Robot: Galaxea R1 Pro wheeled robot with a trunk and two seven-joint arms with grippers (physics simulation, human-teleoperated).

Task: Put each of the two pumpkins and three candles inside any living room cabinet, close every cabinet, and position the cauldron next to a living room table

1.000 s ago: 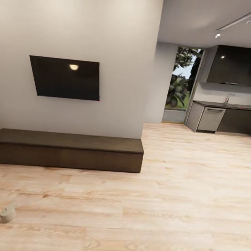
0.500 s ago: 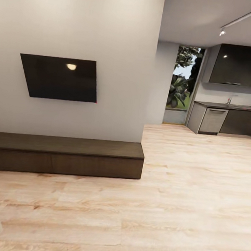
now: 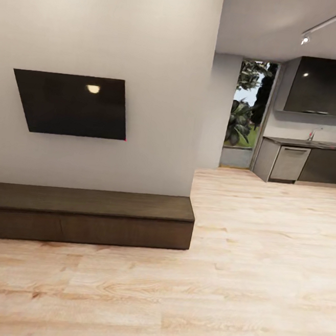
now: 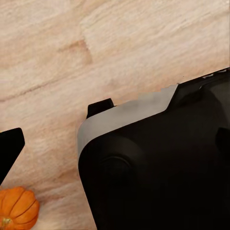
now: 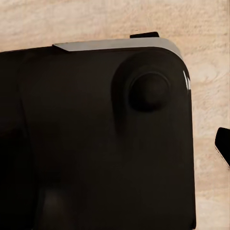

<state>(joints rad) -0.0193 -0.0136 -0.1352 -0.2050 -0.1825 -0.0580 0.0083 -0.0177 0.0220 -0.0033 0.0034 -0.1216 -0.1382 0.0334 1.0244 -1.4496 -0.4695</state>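
In the head view, the long low dark-brown wooden cabinet (image 3: 86, 215) stands on the pale wood-plank floor (image 3: 238, 293) against a plain grey wall, its flat handleless fronts all shut flush. A black flat television screen (image 3: 74, 105) hangs on the wall above it. To the right the room opens onto a dark kitchen counter (image 3: 312, 161) with a tall window showing green foliage beside it. In the left wrist view, a small bright-orange ribbed pumpkin (image 4: 17, 208) lies on the floor planks beside the robot's bulky black and grey base (image 4: 158, 163); a dark fingertip of the left gripper (image 4: 9, 148) shows near it, touching nothing, but how wide that pincer stands cannot be told. In the right wrist view, one dark tip of the right gripper (image 5: 223, 143) shows at the frame's edge, its opening likewise impossible to judge.
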